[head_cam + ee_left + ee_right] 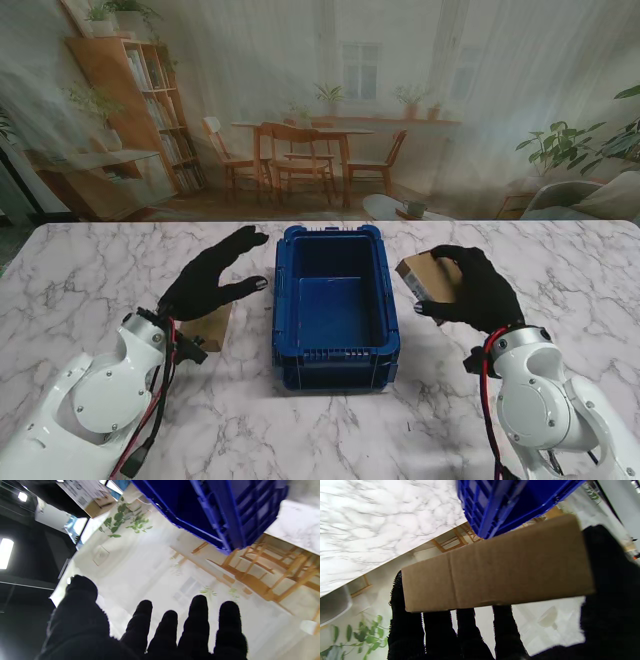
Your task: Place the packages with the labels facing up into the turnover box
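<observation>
The blue turnover box stands in the middle of the marble table, and its inside looks empty. My right hand, in a black glove, is shut on a brown cardboard package held above the table just right of the box; a white label shows on the end facing the box. The right wrist view shows the package's plain brown side across my fingers. My left hand hovers open, fingers spread, left of the box. A second brown package lies on the table partly under that hand.
The marble table runs wide on both sides of the box. A printed backdrop of a room hangs behind the far edge. In the left wrist view the box's wall and the held package appear beyond my fingers.
</observation>
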Controlling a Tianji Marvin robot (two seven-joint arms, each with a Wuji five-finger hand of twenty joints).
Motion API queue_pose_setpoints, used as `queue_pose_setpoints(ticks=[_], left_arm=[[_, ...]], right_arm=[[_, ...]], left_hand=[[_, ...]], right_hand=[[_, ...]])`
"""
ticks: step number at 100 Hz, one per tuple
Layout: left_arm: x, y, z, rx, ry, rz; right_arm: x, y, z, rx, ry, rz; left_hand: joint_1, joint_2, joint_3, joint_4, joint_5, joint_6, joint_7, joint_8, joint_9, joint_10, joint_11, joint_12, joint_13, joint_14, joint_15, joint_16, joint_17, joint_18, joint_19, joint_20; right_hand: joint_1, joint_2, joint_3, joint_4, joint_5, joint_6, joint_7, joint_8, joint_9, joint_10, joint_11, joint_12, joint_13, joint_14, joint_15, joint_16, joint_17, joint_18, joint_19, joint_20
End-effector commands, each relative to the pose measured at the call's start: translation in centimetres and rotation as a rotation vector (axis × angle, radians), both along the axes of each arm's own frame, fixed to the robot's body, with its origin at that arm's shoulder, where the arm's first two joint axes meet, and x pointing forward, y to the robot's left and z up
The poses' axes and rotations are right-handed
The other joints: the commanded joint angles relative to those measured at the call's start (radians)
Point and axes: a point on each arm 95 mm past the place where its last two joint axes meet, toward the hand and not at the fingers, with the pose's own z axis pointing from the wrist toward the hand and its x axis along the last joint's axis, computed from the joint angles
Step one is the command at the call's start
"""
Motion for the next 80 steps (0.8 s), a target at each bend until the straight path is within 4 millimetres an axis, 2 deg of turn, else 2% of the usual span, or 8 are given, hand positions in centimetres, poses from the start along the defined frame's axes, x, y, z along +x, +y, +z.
queue_pose_setpoints(ticks=[1,24,40,46,63,72,74,80], left_arm=[[0.0,-1.2,1.7,0.007,-0.030,-0.075],[0.4,-3.0,4.4,0.026,-0.077,-0.216],[0.7,-3.9,5.2,0.034,-0.114,-0.257],[0.8,-4.0,5.2,0.047,-0.116,-0.268],[1.2,-4.1,4.8,0.100,-0.114,-0.277],[1.5,-3.9,4.6,0.138,-0.109,-0.281],[1.6,-3.9,4.6,0.145,-0.105,-0.284],[1.7,-3.9,4.4,0.168,-0.095,-0.295]], right_arm=[[0.7,1.1,1.9,0.010,-0.039,0.031],[1.8,4.2,4.4,0.077,0.014,0.147],[2.1,6.5,5.2,0.113,0.032,0.224],[2.2,7.2,5.5,0.134,0.045,0.250],[2.6,8.8,5.9,0.152,0.070,0.296],[2.6,9.3,5.8,0.158,0.090,0.311],[2.6,9.4,5.7,0.158,0.095,0.314],[2.5,9.6,5.5,0.158,0.107,0.325]], left_hand=[[-0.049,-0.046,-0.006,0.018,-0.079,-0.039,-0.050,-0.056,-0.091,0.002,-0.022,-0.046,-0.035,-0.029,-0.031,-0.023,0.008,-0.014,-0.057,-0.030],[-0.062,-0.237,0.007,0.047,-0.173,-0.071,-0.079,-0.166,-0.196,-0.034,-0.037,-0.107,-0.080,-0.087,-0.054,-0.068,0.036,-0.131,-0.137,-0.061],[-0.048,-0.272,0.025,0.045,-0.210,-0.077,-0.087,-0.230,-0.201,-0.063,-0.027,-0.097,-0.077,-0.131,-0.048,-0.084,0.050,-0.205,-0.102,-0.073],[-0.040,-0.278,0.029,0.032,-0.214,-0.075,-0.061,-0.186,-0.197,-0.069,-0.021,-0.084,-0.073,-0.136,-0.046,-0.086,0.042,-0.210,-0.069,-0.075],[-0.009,-0.282,0.080,0.062,-0.232,-0.017,0.006,0.050,-0.186,-0.066,0.010,-0.027,-0.056,-0.144,-0.034,-0.075,0.045,-0.225,0.006,-0.070],[0.032,-0.268,0.107,0.076,-0.233,-0.016,0.005,0.068,-0.177,-0.067,0.016,-0.022,-0.044,-0.147,-0.028,-0.071,0.053,-0.231,0.015,-0.068],[0.035,-0.268,0.118,0.095,-0.233,-0.018,0.001,0.084,-0.176,-0.067,0.020,-0.016,-0.042,-0.146,-0.025,-0.064,0.050,-0.232,0.025,-0.062],[0.057,-0.258,0.137,0.108,-0.232,-0.027,0.000,0.093,-0.172,-0.067,0.021,-0.013,-0.038,-0.145,-0.023,-0.060,0.052,-0.232,0.030,-0.059]], right_hand=[[0.168,0.067,0.254,0.034,0.025,0.036,-0.011,-0.021,0.006,0.009,-0.011,-0.002,0.087,-0.101,0.169,0.002,0.095,-0.114,0.205,0.083],[0.177,0.075,0.249,0.034,0.024,0.042,-0.026,-0.024,0.014,0.013,-0.022,-0.005,0.088,-0.097,0.161,0.002,0.096,-0.110,0.202,0.080],[0.180,0.078,0.244,0.035,0.030,0.055,-0.036,-0.026,0.022,0.012,-0.030,-0.007,0.092,-0.096,0.160,0.003,0.097,-0.103,0.200,0.078],[0.182,0.078,0.244,0.036,0.033,0.060,-0.039,-0.026,0.025,0.011,-0.032,-0.008,0.092,-0.095,0.158,0.003,0.097,-0.103,0.200,0.078],[0.187,0.079,0.248,0.038,0.037,0.070,-0.048,-0.028,0.026,0.011,-0.035,-0.007,0.095,-0.096,0.157,0.004,0.099,-0.104,0.201,0.078],[0.194,0.080,0.254,0.041,0.042,0.074,-0.051,-0.029,0.026,0.011,-0.035,-0.007,0.095,-0.095,0.157,0.004,0.098,-0.105,0.201,0.077],[0.194,0.079,0.255,0.042,0.042,0.075,-0.053,-0.029,0.026,0.011,-0.035,-0.007,0.095,-0.095,0.157,0.004,0.099,-0.104,0.202,0.078],[0.194,0.079,0.255,0.043,0.044,0.077,-0.055,-0.029,0.026,0.011,-0.035,-0.006,0.097,-0.097,0.158,0.005,0.100,-0.106,0.203,0.078]])
